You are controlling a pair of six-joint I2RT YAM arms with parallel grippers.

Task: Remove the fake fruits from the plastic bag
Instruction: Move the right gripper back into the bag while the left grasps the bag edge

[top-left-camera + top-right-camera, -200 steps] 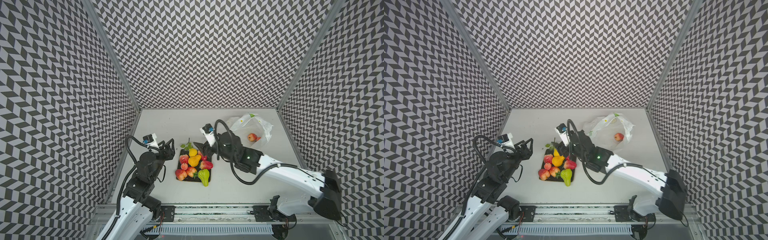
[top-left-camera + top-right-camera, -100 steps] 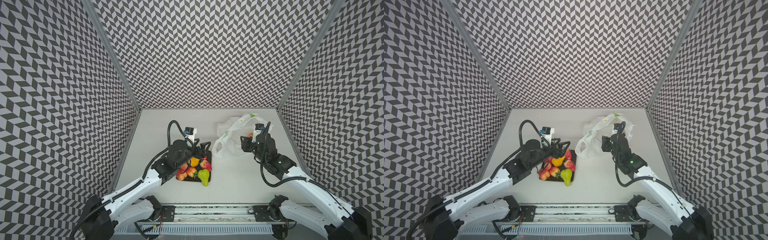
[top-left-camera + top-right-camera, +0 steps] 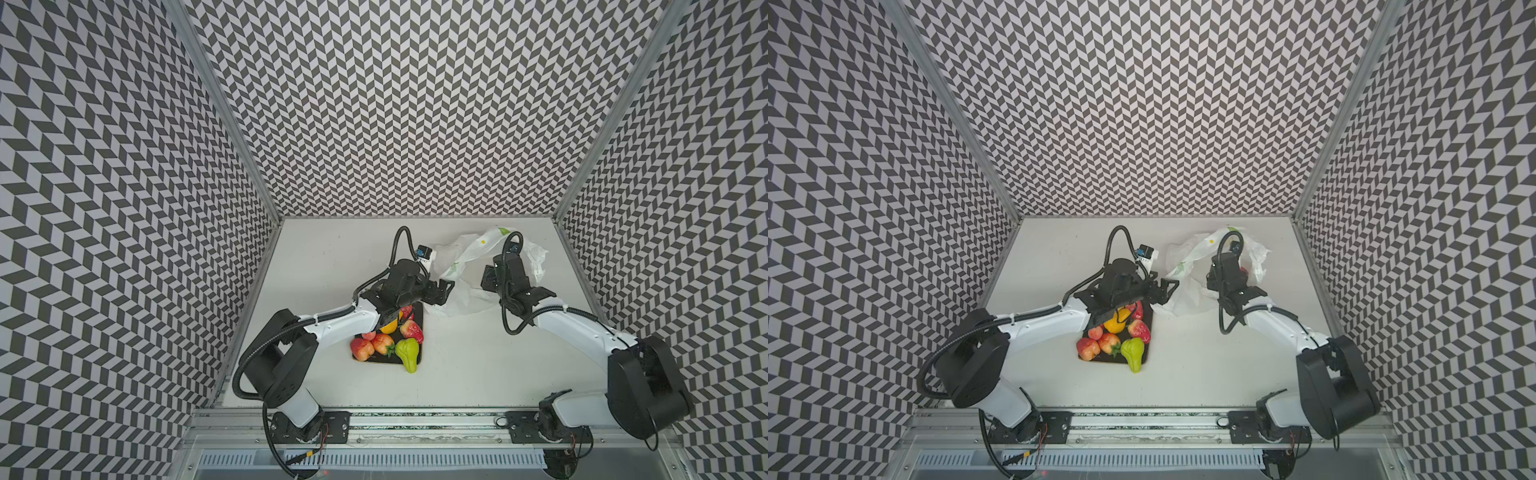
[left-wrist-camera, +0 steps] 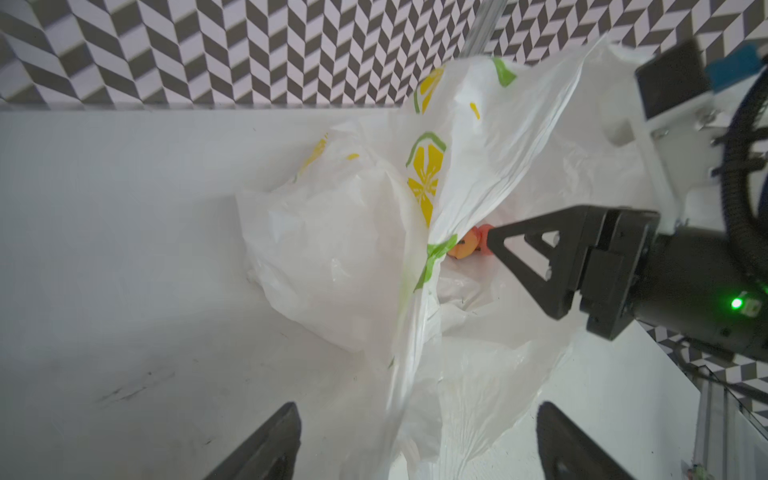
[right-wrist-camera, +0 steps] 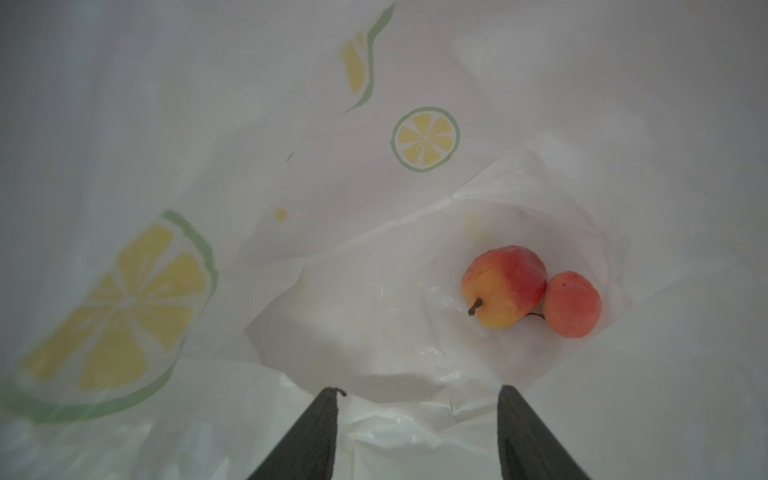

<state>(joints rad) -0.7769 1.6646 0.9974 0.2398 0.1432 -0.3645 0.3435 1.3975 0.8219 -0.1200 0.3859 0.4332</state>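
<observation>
Plastic bag (image 4: 332, 257) — thin, crinkly, translucent film; fake fruits (image 3: 407, 351) smooth, glossy plastic; table (image 3: 332, 257) matt white.

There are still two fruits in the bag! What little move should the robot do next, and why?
Probably ease the right tool forward and slightly sideways until its open jaws straddle the red-yellow apple, ready to close. The apple and a smaller red fruit lie inside the plastic bag, ahead of the empty tips and off their centre line.

Top views look down; wrist views seemingly crowd the bag (image 4: 332, 257).
</observation>
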